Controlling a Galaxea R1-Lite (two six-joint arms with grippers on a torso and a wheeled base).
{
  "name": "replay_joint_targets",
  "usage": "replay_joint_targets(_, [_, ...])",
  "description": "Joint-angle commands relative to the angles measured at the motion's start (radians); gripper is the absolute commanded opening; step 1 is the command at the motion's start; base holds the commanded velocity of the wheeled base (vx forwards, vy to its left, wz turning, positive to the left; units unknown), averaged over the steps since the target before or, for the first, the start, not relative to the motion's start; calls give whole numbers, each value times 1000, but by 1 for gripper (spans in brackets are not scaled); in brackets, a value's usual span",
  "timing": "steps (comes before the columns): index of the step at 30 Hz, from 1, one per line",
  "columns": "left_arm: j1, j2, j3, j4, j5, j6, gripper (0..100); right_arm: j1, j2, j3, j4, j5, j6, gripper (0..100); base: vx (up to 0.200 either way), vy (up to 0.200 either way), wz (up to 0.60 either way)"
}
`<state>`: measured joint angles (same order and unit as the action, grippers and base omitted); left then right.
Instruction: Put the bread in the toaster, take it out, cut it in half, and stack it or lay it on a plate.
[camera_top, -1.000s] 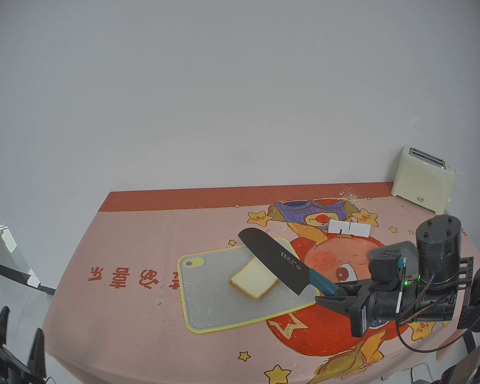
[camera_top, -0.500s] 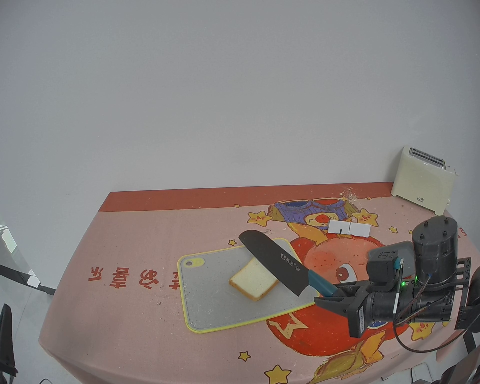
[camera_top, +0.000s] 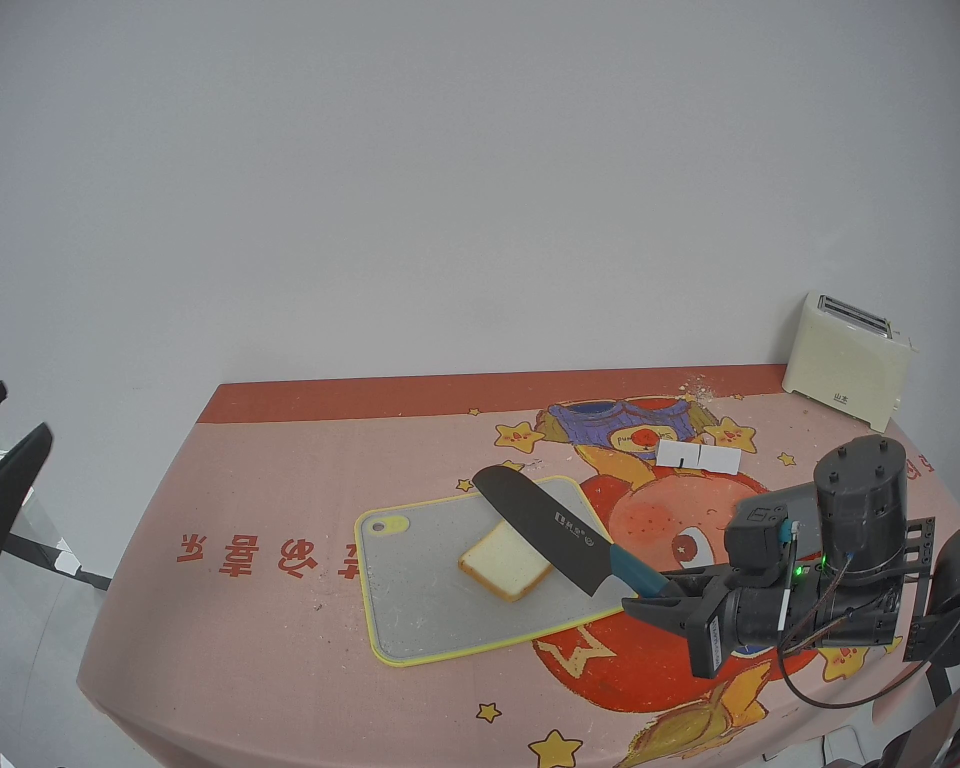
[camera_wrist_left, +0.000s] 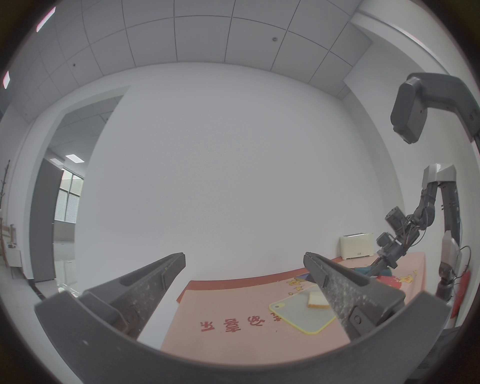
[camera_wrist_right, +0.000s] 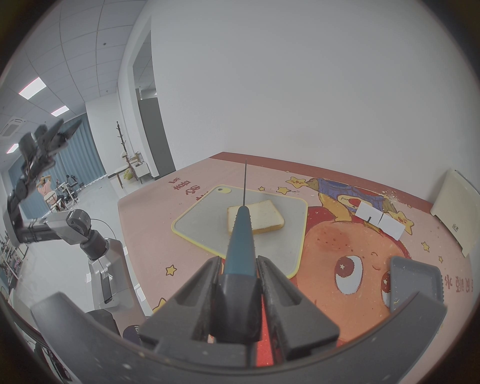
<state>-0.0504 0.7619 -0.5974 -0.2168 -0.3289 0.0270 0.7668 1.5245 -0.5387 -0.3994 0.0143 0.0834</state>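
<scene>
Easing down-left, knife (camera_top: 545, 528) pinched in right gripper (camera_top: 650, 592) fingers nears bread (camera_top: 500, 568) on board (camera_top: 420, 600); cut likely next. Left gripper (camera_wrist_left: 244, 256) fingers spread.

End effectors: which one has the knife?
The right end effector, shut on the knife by its handle; the left end effector is open and empty.

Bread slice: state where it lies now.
In the head view the bread slice lies on the cutting board, right of its centre, beneath the knife in the right gripper.
</scene>
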Motion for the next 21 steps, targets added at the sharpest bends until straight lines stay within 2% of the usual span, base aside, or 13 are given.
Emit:
replay_joint_targets(1, [-62, 246, -44, -3, -47, 42, 0, -4, 17, -4, -1, 1, 1, 0, 0, 0, 0])
replay_joint_targets(5, [-146, 358, -124, -3, -38, 30, 0, -6, 17, -9, 1, 0, 1, 0, 0, 0, 0])
replay_joint_targets(7, [-164, 413, -163, -18, -39, 17, 0, -9, 25, -12, 2, -2, 1, 0, 0, 0, 0])
replay_joint_targets(11, [-170, 501, -179, -128, -48, 11, 0, -9, 43, -18, -4, -8, -1, 0, 0, 0, 0])
replay_joint_targets(13, [-204, 550, -170, -205, -51, 4, 0, -9, 49, -27, 1, -17, -1, 0, 0, 0, 0])
replay_joint_targets(15, [-258, 577, -156, -242, -51, -29, 0, -9, 59, -27, 5, -20, -1, 0, 0, 0, 0])
replay_joint_targets(17, [-305, 580, -136, -246, -50, -85, 0, -6, 63, -27, 10, -20, -2, 0, 0, 0, 0])
replay_joint_targets(19, [-324, 582, -130, -243, -48, -133, 0, -6, 82, -27, 1, -23, -2, 0, 0, 0, 0])
replay_joint_targets(21, [-330, 585, -128, -240, -48, -162, 0, -6, 88, -27, -4, -39, -2, 0, 0, 0, 0])
